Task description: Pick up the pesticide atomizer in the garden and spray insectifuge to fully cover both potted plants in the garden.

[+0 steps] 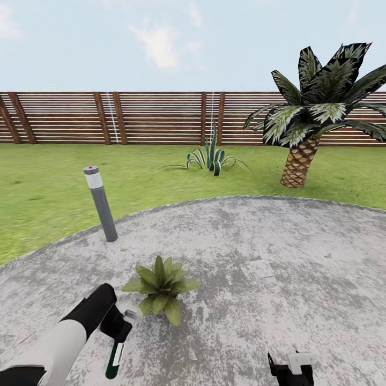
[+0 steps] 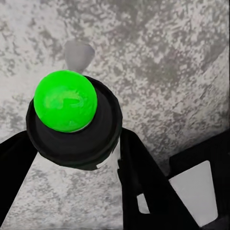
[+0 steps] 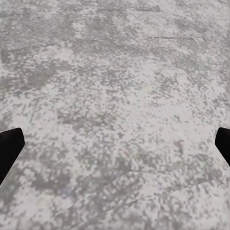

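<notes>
One plant (image 1: 161,288) sits on the patio (image 1: 279,268); just beside it the left gripper (image 1: 119,325) clamps the atomizer (image 1: 114,358). Its nozzle seems tilted away, so spray may miss. Right gripper (image 1: 291,370) spread, empty.

This is a garden under an open, lightly clouded sky. A round patio (image 1: 268,257) of mottled grey paving fills the foreground, with green lawn (image 1: 48,193) curving around its far edge. Beyond the patio, a brown slatted wooden fence (image 1: 155,118) closes the yard. A scaly-trunked palm (image 1: 311,123) and a striped agave clump (image 1: 212,155) grow between patio and fence, and a grey bollard lamp (image 1: 100,203) stands at the patio's rim.
</notes>
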Controlling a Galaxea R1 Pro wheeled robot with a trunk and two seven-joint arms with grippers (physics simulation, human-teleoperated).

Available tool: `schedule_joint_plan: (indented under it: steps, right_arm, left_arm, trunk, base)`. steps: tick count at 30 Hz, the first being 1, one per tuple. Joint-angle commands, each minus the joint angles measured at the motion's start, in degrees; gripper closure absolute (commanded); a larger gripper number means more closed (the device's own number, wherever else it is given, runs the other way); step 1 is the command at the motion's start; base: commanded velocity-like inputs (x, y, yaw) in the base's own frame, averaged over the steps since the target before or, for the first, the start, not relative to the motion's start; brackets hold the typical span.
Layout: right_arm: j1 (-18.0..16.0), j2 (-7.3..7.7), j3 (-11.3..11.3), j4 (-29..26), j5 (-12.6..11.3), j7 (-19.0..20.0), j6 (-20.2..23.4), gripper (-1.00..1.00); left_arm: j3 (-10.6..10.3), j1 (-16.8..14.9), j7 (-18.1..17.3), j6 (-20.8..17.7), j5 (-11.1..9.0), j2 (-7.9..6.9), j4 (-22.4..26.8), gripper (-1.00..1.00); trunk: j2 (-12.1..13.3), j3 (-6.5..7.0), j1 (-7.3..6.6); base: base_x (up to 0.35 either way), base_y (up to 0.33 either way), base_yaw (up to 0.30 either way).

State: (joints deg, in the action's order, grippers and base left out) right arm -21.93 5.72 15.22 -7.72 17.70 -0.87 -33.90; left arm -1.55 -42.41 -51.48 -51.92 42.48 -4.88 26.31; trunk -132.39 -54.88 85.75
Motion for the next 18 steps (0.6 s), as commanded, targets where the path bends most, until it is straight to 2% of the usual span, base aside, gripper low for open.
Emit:
schedule_joint_plan:
  steps: [1, 2, 5, 11, 18]
  right_arm:
    - [0.0, -0.01, 0.4, 0.0, 0.6, -0.1, -0.2, -1.0]
    - [0.0, 0.02, 0.4, 0.0, 0.6, -0.1, -0.2, -1.0]
    - [0.0, 0.07, 0.4, 0.0, 0.7, -0.1, -0.2, -1.0]
    - [0.0, 0.04, 0.4, 0.0, 0.7, -0.2, -0.2, -1.0]
    - [0.0, 0.03, 0.4, 0.1, 0.8, -0.1, -0.2, -1.0]
  left_arm:
    - [-1.9, -0.1, -2.0, -0.2, 0.6, -0.09, 0.3, 1.0]
    - [-4.2, -0.2, -3.9, -0.2, 0.7, -0.2, 0.5, 1.0]
    - [-7.5, -0.2, -6.0, -0.4, 0.8, -0.29, 0.8, 1.0]
    - [-8.4, 0.3, -6.3, -0.5, 0.9, -0.29, 0.2, 1.0]
    - [-8.3, -0.2, -6.4, -0.9, 0.9, -0.03, 0.8, 1.0]
  trunk:
    - [0.0, -0.05, -0.01]
    - [0.0, -0.05, -0.01]
    - [0.0, -0.05, -0.01]
    - [0.0, -0.05, -0.01]
    - [0.0, -0.05, -0.01]
  base:
    - [0.0, 0.0, 0.0]
    - [0.0, 0.0, 0.0]
    - [0.0, 0.0, 0.0]
    - [0.031, 0.0, 0.0]
    - [0.289, 0.039, 0.0]
